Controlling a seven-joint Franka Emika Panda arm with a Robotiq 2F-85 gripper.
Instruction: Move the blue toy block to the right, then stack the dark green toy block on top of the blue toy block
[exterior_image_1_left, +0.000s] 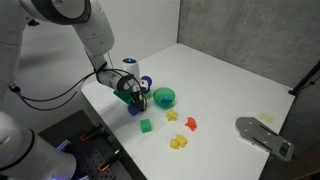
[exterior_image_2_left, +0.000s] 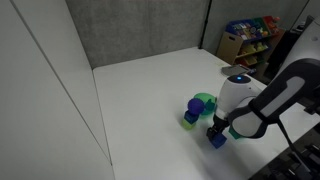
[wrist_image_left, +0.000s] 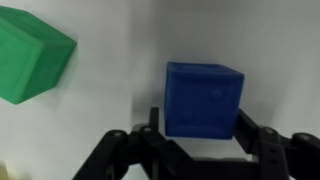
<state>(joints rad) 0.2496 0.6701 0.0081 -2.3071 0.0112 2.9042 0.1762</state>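
Note:
The blue toy block (wrist_image_left: 204, 98) sits between my gripper's (wrist_image_left: 200, 122) two black fingers, which are closing towards its left and right sides. In both exterior views the gripper (exterior_image_1_left: 131, 97) (exterior_image_2_left: 222, 128) points down at the white table with the blue block (exterior_image_1_left: 133, 108) (exterior_image_2_left: 216, 139) at its fingertips, at or just above the tabletop. The dark green toy block (wrist_image_left: 30, 55) lies to the upper left in the wrist view. In an exterior view it (exterior_image_1_left: 146, 125) lies a little in front of the gripper, apart from it.
A round teal-green bowl (exterior_image_1_left: 164, 97) (exterior_image_2_left: 205, 102) and a blue-purple piece (exterior_image_1_left: 147, 84) (exterior_image_2_left: 191, 110) stand close beside the gripper. Yellow (exterior_image_1_left: 179, 143), orange (exterior_image_1_left: 172, 116) and red (exterior_image_1_left: 190, 124) pieces lie nearby. A grey metal bracket (exterior_image_1_left: 262, 135) is near the table edge.

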